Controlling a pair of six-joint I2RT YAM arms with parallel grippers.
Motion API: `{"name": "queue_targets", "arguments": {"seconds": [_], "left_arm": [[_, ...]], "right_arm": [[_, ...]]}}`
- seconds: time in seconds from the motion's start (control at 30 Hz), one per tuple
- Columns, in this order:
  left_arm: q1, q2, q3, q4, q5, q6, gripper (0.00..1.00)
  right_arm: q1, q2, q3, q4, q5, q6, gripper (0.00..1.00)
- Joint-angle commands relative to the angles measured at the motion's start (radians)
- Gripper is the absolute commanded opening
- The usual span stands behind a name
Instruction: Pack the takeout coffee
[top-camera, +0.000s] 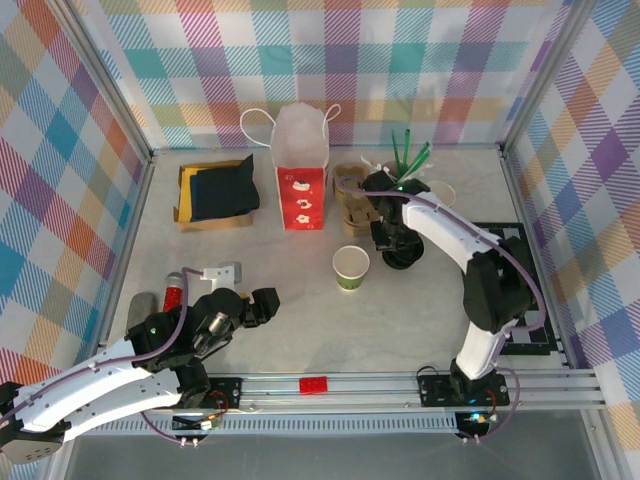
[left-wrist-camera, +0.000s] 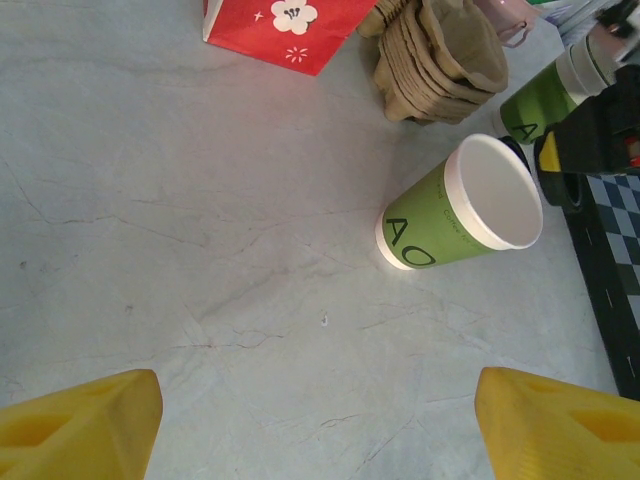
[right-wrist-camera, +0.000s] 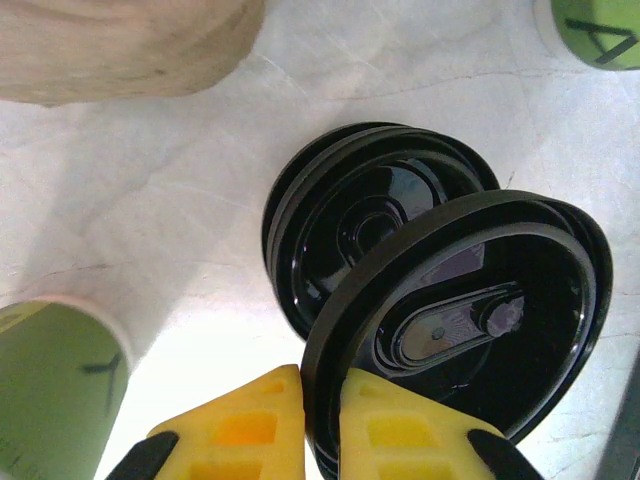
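Black round plastic lid (right-wrist-camera: 470, 320) clamped in right gripper (right-wrist-camera: 320, 400) over black lid stack (right-wrist-camera: 370, 210); lidless green paper cup (top-camera: 351, 266) at nine o'clock, brown cardboard carriers (top-camera: 355, 200) at eleven; left gripper (left-wrist-camera: 320, 420) spread apart.

The tilted black lid's (right-wrist-camera: 470, 320) lower rim is hidden between yellow fingers (right-wrist-camera: 240, 430); left of it, a green cup (right-wrist-camera: 50, 390) is edge-cropped.

Robot test booth, plaid cloth walls (top-camera: 60, 150), aluminium frame rail (top-camera: 380, 382), marbled tabletop (top-camera: 320, 320)
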Motion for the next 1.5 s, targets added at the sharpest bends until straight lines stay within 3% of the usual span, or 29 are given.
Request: {"name": "queue_targets", "arguments": {"seconds": [0.0, 0.17, 0.3, 0.5, 0.7, 1.03, 1.23, 1.47], "left_arm": [[0.012, 0.009, 0.03, -0.005, -0.004, 0.025, 0.82], [0.013, 0.012, 0.077, 0.035, 0.04, 0.049, 0.82], [0.012, 0.003, 0.13, 0.089, 0.091, 0.068, 0.82], [0.012, 0.005, 0.196, 0.29, 0.245, 0.091, 0.82], [0.012, 0.03, 0.271, 0.459, 0.343, 0.101, 0.8], [0.012, 0.12, 0.373, 0.673, 0.437, 0.116, 0.75], [0.012, 0.19, 0.398, 0.827, 0.451, 0.082, 0.7], [0.012, 0.288, 0.468, 0.941, 0.499, 0.061, 0.66]], "right_arm": [[0.008, -0.119, 0.06, -0.047, -0.079, 0.003, 0.13], [0.007, -0.267, 0.119, -0.033, -0.279, -0.014, 0.14], [0.007, -0.385, 0.158, 0.043, -0.518, -0.001, 0.16], [0.006, -0.512, 0.174, 0.277, -0.856, 0.102, 0.18], [0.0, -0.576, 0.205, 0.525, -1.06, 0.257, 0.18], [-0.004, -0.588, 0.225, 0.922, -1.132, 0.537, 0.18], [-0.005, -0.591, 0.121, 1.243, -1.101, 0.758, 0.18], [-0.005, -0.589, 0.007, 1.498, -1.063, 0.92, 0.18]]}}
